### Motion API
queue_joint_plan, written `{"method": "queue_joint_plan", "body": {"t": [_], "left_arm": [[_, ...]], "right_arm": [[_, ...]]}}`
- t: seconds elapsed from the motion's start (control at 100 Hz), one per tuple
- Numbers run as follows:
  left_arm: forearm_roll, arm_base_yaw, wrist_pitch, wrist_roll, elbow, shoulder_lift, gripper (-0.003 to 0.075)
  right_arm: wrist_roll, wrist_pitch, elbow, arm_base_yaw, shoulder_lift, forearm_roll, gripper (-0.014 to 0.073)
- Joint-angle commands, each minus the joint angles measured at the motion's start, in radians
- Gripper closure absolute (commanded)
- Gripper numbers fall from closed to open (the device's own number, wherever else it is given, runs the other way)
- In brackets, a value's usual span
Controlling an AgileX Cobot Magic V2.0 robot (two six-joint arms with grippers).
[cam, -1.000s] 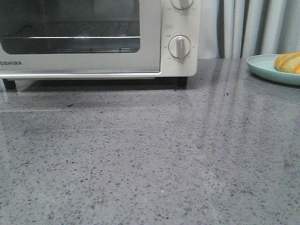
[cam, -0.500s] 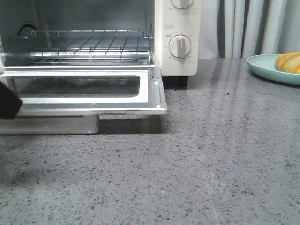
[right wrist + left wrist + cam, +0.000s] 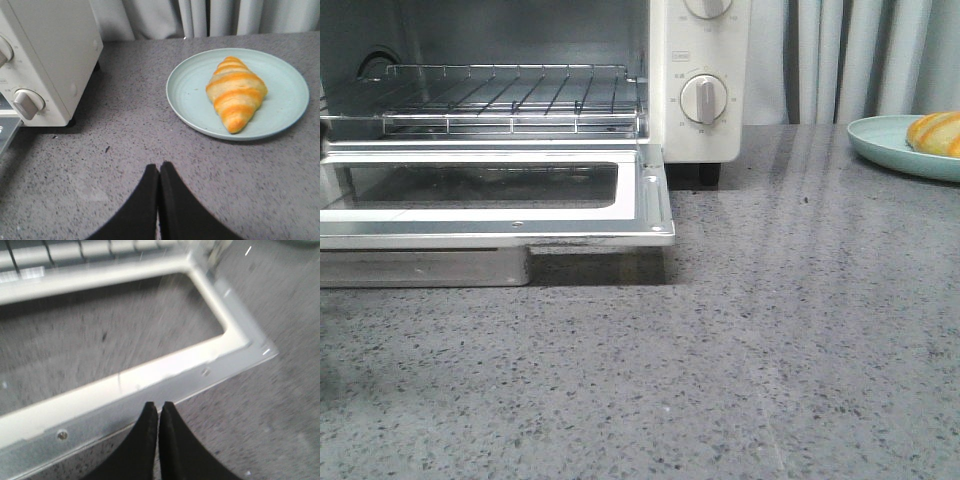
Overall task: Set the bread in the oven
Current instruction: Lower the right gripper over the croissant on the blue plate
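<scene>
While the oven stood with its door dropped open, the bread lay on the teal plate, and both the left hand and the right hand were clenched on nothing above the worktop.

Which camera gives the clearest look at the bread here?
The right wrist view: the whole bread lies on the plate, stripes visible. The front view catches only part of it, cut off at the right edge. The left wrist view doesn't show it.
</scene>
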State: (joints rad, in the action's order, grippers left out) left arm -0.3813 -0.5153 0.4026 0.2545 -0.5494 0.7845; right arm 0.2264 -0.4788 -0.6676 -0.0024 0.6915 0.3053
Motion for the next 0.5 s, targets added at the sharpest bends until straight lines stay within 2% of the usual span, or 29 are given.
{"method": "queue_joint_plan", "body": {"t": [0.0, 0.1, 0.21, 0.32, 0.49], "left_arm": [[-0.024, -0.003, -0.061, -0.001, -0.029, -0.105, 0.0741], [-0.024, -0.003, -0.061, -0.001, -0.029, -0.216, 0.0741], [-0.024, -0.003, -0.061, -0.001, -0.029, -0.311, 0.0741], [-0.024, -0.003, -0.061, -0.001, -0.029, -0.364, 0.0741], [-0.022, -0.003, -0.057, -0.001, -0.029, -0.378, 0.0741]], "right_arm": [[0.009, 0.034, -0.134, -0.006, 0.105, 0.012, 0.0566], [-0.005, 0.011, -0.267, -0.043, 0.233, 0.012, 0.041], [-0.008, -0.081, -0.399, -0.108, 0.389, 0.009, 0.0245], [-0.008, -0.117, -0.473, -0.173, 0.545, 0.0, 0.0233], [-0.008, -0.059, -0.506, -0.182, 0.721, 0.0, 0.0234]]}}
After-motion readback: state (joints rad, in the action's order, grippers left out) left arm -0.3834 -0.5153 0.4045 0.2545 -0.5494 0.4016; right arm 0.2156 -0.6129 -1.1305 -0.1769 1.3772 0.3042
